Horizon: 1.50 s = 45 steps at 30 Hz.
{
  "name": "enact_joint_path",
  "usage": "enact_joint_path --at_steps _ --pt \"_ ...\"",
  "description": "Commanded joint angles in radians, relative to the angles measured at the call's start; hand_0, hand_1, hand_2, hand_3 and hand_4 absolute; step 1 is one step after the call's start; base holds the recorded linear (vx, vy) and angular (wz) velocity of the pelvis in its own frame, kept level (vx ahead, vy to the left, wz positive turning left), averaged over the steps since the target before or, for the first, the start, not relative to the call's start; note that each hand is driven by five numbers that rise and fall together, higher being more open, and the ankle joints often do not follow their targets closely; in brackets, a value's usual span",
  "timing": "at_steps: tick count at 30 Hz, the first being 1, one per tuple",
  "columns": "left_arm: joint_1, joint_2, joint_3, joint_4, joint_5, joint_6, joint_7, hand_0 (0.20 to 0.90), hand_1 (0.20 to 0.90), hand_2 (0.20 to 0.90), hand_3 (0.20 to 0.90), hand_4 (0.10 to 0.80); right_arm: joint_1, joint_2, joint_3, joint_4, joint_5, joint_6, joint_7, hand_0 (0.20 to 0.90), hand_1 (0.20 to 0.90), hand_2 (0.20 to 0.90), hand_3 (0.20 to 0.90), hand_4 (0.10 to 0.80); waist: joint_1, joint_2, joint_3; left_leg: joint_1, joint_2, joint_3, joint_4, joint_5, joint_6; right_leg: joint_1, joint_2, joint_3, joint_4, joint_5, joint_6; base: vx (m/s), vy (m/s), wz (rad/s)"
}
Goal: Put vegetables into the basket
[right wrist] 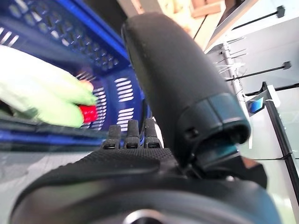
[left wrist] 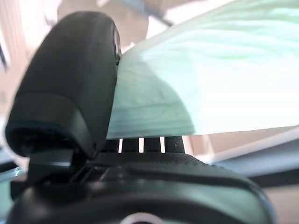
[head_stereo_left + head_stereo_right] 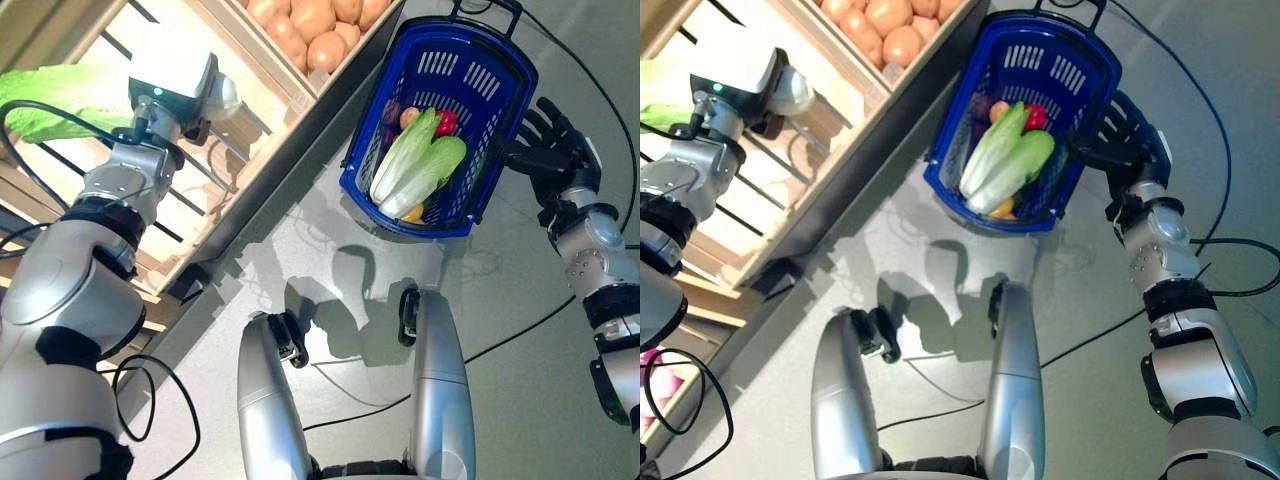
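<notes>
The blue basket (image 3: 502, 70) stands on the grey floor, with pale green leafy cabbages (image 3: 415, 165), a small red vegetable (image 3: 446, 121) and a yellow piece (image 3: 414, 213) in it. My right hand (image 3: 552, 150) is beside the basket's right rim with straight fingers; its wrist view shows the basket wall (image 1: 51, 32) and the cabbages (image 1: 42, 93). My left hand (image 2: 70, 93) is at the wooden stand's shelf. Its thumb and fingers close on a pale green leafy cabbage (image 2: 210, 79), which also shows in the left eye view (image 3: 55, 95).
The wooden vegetable stand (image 3: 250, 120) runs along the upper left, its dark base edge (image 3: 290, 190) slanting down to the floor. Grey floor (image 3: 500, 300) lies between the stand, the basket and me.
</notes>
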State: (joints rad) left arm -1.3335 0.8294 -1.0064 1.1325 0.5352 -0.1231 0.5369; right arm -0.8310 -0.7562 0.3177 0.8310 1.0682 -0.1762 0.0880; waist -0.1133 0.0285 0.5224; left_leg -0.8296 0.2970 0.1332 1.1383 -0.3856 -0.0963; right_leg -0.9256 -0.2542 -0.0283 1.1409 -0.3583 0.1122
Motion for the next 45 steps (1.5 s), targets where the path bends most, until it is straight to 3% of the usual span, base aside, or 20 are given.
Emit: enact_joint_path --at_steps 1,6,8,11,14,15,17,23,27,28,31,39,45 --pt "-0.042 0.129 0.056 -0.031 -0.05 -0.038 0.161 0.3 0.3 0.3 0.3 0.4 0.027 0.008 -0.085 -0.104 -0.009 -0.106 0.058 0.9 0.9 0.9 0.9 0.8 -0.013 -0.016 -0.103 0.107 -0.004 0.0 -0.205 0.075 -0.029 0.174 -0.073 -0.017 -0.206 0.112 -0.009 0.05 -0.024 0.03" --pt "0.085 0.151 0.181 -0.133 -0.101 -0.127 0.157 0.3 0.3 0.3 0.3 0.4 0.123 0.066 -0.093 -0.209 -0.063 -0.073 0.052 0.9 0.9 0.9 0.9 0.8 -0.001 -0.021 -0.17 0.283 -0.028 0.024 -0.367 0.121 -0.017 0.344 -0.063 -0.047 -0.329 0.118 -0.02 0.113 -0.049 0.05" --pt "0.131 0.147 0.237 -0.171 -0.112 -0.156 0.152 0.3 0.3 0.3 0.3 0.4 0.14 0.085 -0.096 -0.245 -0.075 -0.049 0.042 0.9 0.9 0.9 0.9 0.8 0.004 -0.022 -0.189 0.335 -0.037 0.037 -0.437 0.162 -0.008 0.396 -0.059 -0.063 -0.389 0.146 -0.027 0.011 -0.054 0.06" --pt "0.195 0.129 0.308 -0.207 -0.191 -0.21 0.117 0.3 0.3 0.3 0.3 0.4 0.165 0.119 -0.095 -0.272 -0.099 -0.036 0.038 0.9 0.9 0.9 0.9 0.8 0.012 -0.025 -0.216 0.407 -0.05 0.041 -0.502 0.176 -0.006 0.469 -0.059 -0.085 -0.443 0.148 -0.025 0.048 -0.057 0.06" --pt "0.302 0.081 0.428 -0.278 -0.315 -0.271 0.035 0.3 0.3 0.3 0.3 0.4 0.204 0.172 -0.089 -0.321 -0.141 -0.029 0.03 0.9 0.9 0.9 0.9 0.8 0.027 -0.028 -0.249 0.503 -0.071 0.038 -0.61 0.218 -0.002 0.564 -0.045 -0.115 -0.536 0.169 -0.021 0.048 -0.056 0.02" --pt "0.303 0.081 0.429 -0.279 -0.315 -0.271 0.035 0.3 0.3 0.3 0.3 0.4 0.204 0.172 -0.089 -0.321 -0.141 -0.029 0.03 0.9 0.9 0.9 0.9 0.8 0.026 -0.028 -0.248 0.504 -0.071 0.038 -0.611 0.218 -0.002 0.565 -0.045 -0.115 -0.537 0.17 -0.021 0.039 -0.053 0.09" --pt "0.409 0.033 0.527 -0.345 -0.42 -0.317 -0.049 0.3 0.3 0.3 0.3 0.4 0.247 0.222 -0.086 -0.362 -0.168 -0.012 0.042 0.9 0.9 0.9 0.9 0.8 0.039 -0.032 -0.292 0.602 -0.09 0.05 -0.729 0.268 0.002 0.667 -0.019 -0.143 -0.657 0.205 -0.013 0.144 -0.082 0.08" --pt "0.661 -0.075 0.703 -0.535 -0.657 -0.372 -0.245 0.3 0.3 0.3 0.3 0.4 0.385 0.274 -0.092 -0.469 -0.232 0.067 0.16 0.9 0.9 0.9 0.9 0.8 0.06 -0.035 -0.405 0.797 -0.137 0.066 -1.001 0.37 0.004 0.894 0.045 -0.185 -0.957 0.286 0.004 0.22 -0.073 0.03" --pt "0.72 -0.133 0.739 -0.61 -0.732 -0.356 -0.314 0.3 0.3 0.3 0.3 0.4 0.407 0.284 -0.081 -0.515 -0.257 0.108 0.194 0.9 0.9 0.9 0.9 0.8 0.068 -0.04 -0.43 0.844 -0.147 0.056 -1.075 0.393 0.004 0.948 0.061 -0.189 -1.03 0.312 0.009 0.084 -0.066 0.02" --pt "0.754 -0.184 0.749 -0.665 -0.822 -0.331 -0.389 0.3 0.3 0.3 0.3 0.4 0.422 0.287 -0.064 -0.558 -0.277 0.129 0.21 0.9 0.9 0.9 0.9 0.8 0.075 -0.045 -0.448 0.876 -0.154 0.05 -1.128 0.406 0.003 0.983 0.067 -0.193 -1.08 0.333 0.016 0.084 -0.104 0.09" --pt "0.781 -0.237 0.753 -0.705 -0.91 -0.32 -0.464 0.3 0.3 0.3 0.3 0.4 0.419 0.286 -0.053 -0.601 -0.278 0.17 0.207 0.9 0.9 0.9 0.9 0.8 0.079 -0.048 -0.461 0.903 -0.157 0.05 -1.17 0.418 0.001 1.012 0.072 -0.2 -1.12 0.352 0.023 0.057 -0.078 0.06" --pt "0.807 -0.319 0.745 -0.78 -1.068 -0.281 -0.585 0.3 0.3 0.3 0.3 0.4 0.397 0.291 0.006 -0.656 -0.32 0.214 0.187 0.9 0.9 0.9 0.9 0.8 0.091 -0.052 -0.479 0.938 -0.169 0.037 -1.226 0.421 -0.002 1.06 0.09 -0.216 -1.207 0.393 0.029 0.036 -0.041 0.04" --pt "0.818 -0.387 0.713 -0.855 -1.106 -0.249 -0.607 0.3 0.3 0.3 0.3 0.4 0.36 0.316 0.044 -0.662 -0.34 0.26 0.168 0.9 0.9 0.9 0.9 0.8 0.106 -0.057 -0.477 0.942 -0.172 0.017 -1.226 0.41 0.001 1.074 0.095 -0.231 -1.204 0.387 0.026 0.021 -0.004 0.05"
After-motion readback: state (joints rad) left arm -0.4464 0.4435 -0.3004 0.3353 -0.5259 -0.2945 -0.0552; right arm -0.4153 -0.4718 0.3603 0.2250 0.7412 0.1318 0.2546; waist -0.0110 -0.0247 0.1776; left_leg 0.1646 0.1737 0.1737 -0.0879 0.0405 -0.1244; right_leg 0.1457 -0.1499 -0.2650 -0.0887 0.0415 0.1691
